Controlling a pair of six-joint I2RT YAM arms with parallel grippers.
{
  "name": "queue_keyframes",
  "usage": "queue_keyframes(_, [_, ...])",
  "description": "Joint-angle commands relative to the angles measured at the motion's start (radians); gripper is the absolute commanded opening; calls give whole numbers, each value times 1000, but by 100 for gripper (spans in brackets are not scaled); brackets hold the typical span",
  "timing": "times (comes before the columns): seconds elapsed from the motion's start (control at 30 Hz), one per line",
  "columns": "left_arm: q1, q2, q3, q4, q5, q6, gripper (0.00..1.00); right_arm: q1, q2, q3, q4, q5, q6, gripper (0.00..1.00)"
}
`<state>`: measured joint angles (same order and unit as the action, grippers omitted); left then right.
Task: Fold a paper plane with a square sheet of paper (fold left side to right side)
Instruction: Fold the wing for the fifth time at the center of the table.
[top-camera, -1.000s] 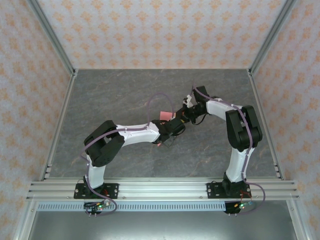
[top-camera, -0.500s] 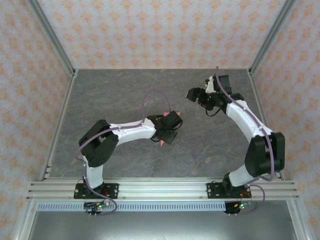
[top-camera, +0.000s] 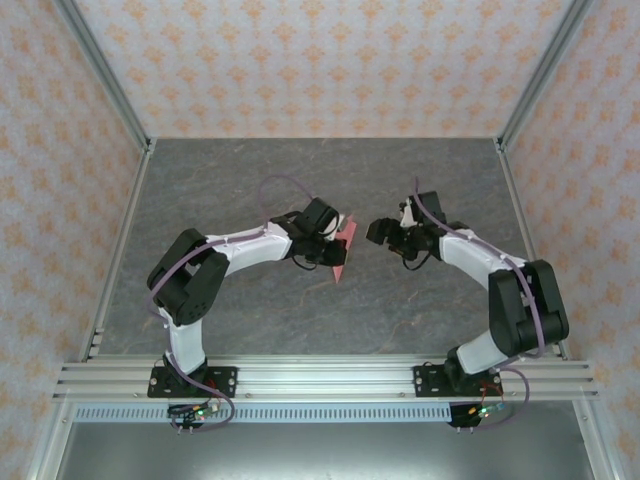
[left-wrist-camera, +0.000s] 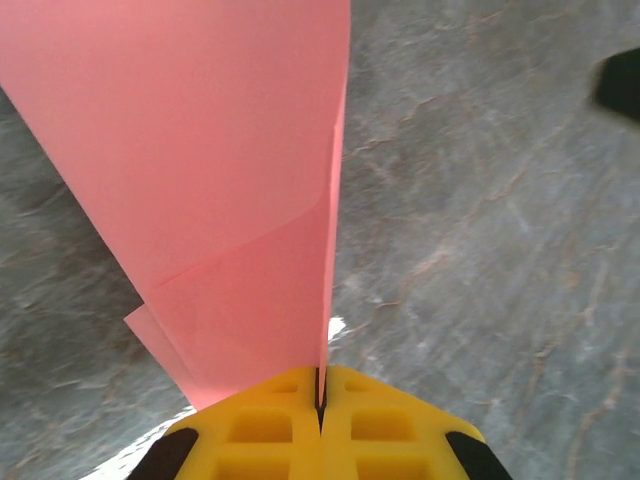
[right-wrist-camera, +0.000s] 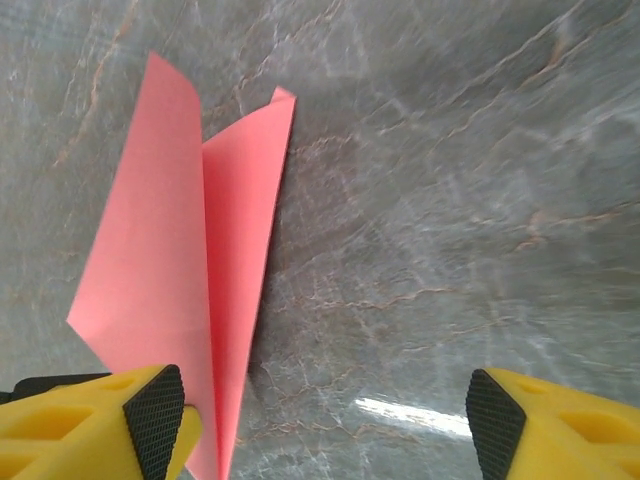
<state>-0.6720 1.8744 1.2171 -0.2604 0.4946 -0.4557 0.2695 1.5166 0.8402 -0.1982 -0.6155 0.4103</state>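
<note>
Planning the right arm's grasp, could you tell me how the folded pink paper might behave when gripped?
The folded paper probably holds its shape: it sticks out of the shut left gripper without drooping. Being thin, its splayed flaps would likely bend if pushed.

Overhead camera, high above and behind the two arm bases (top-camera: 195, 382), looks down on the whole grey marbled tabletop (top-camera: 250, 320). The left wrist camera sits very close behind the left hand (left-wrist-camera: 321, 405), facing along its yellow fingers (left-wrist-camera: 260, 430) at the folded salmon-pink paper (left-wrist-camera: 230, 180). The right wrist camera looks down past the right hand (right-wrist-camera: 325, 405) from a little farther off. All three views share that paper and the tabletop around it.
</note>
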Motion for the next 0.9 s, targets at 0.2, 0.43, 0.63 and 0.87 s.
queue_keyframes(0.2, [36, 68, -59, 242, 172, -158, 0, 54, 76, -51, 269, -44, 106, 69])
queue_keyframes(0.43, [38, 120, -45, 259, 189, -171, 0, 55, 79, -69, 266, -20, 107, 65])
queue_keyframes(0.63, [49, 145, -51, 315, 230, -204, 0, 55, 91, -66, 267, -30, 127, 62])
queue_keyframes(0.87, [52, 151, -51, 342, 249, -227, 0, 55, 145, -55, 340, -46, 196, 51])
